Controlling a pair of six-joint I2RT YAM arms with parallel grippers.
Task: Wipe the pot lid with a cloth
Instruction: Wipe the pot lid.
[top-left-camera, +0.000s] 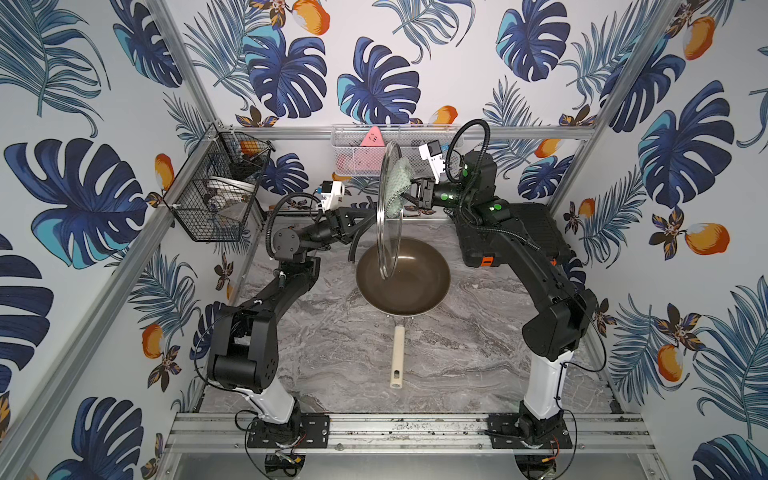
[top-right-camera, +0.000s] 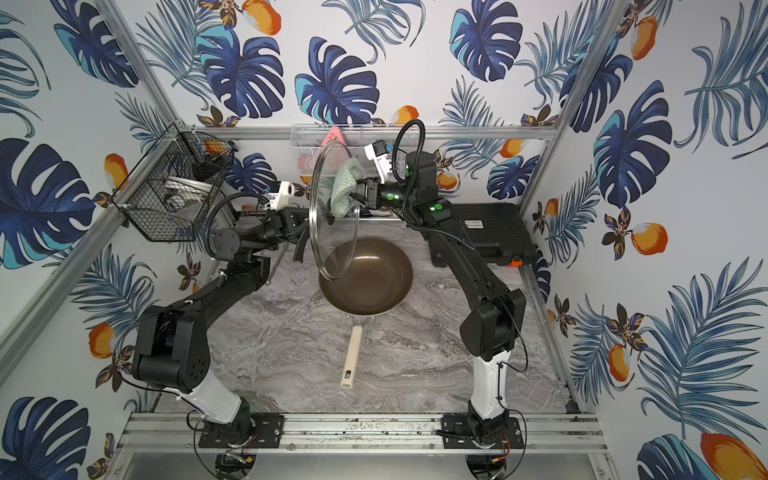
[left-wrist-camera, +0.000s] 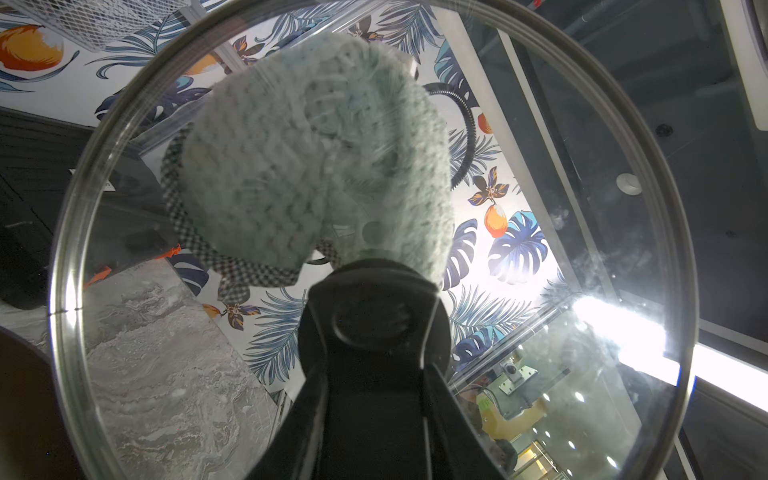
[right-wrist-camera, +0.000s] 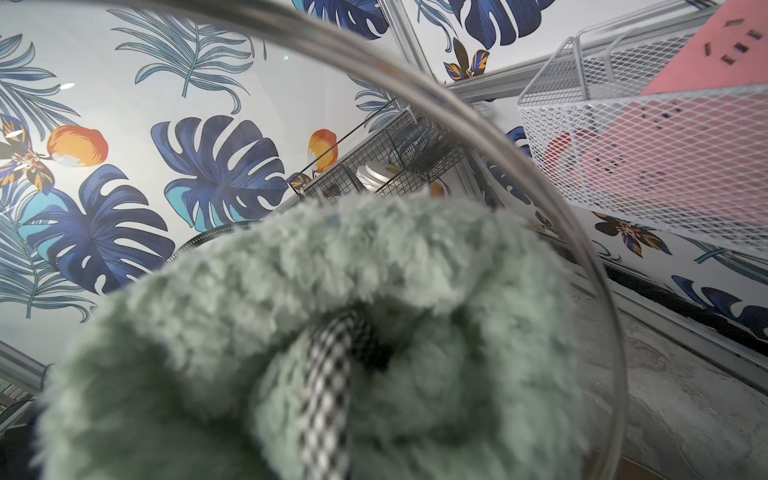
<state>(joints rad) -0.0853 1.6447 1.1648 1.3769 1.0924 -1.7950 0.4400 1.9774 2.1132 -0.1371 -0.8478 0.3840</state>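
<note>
The pot lid (top-left-camera: 390, 243) (top-right-camera: 332, 245) stands on edge in the air above the pan, a clear glass disc with a metal rim. My left gripper (top-left-camera: 368, 220) (top-right-camera: 301, 226) is shut on its black handle (left-wrist-camera: 374, 324), its fingers (left-wrist-camera: 311, 419) on either side of it. From the opposite side, my right gripper (top-left-camera: 409, 193) (top-right-camera: 355, 193) is shut on the bunched mint-green cloth (top-left-camera: 397, 183) (top-right-camera: 345, 187). The cloth (left-wrist-camera: 316, 166) presses flat against the glass (left-wrist-camera: 166, 332) on its upper half. In the right wrist view the cloth (right-wrist-camera: 332, 311) hides my own fingers.
The brown pan (top-left-camera: 403, 286) with a cream handle (top-left-camera: 397, 357) sits on the marble table below the lid. A black wire basket (top-left-camera: 216, 195) hangs at the back left. A white mesh basket (top-left-camera: 357, 143) holds a pink item (top-left-camera: 371, 137). A black case (top-left-camera: 528, 232) lies at the back right.
</note>
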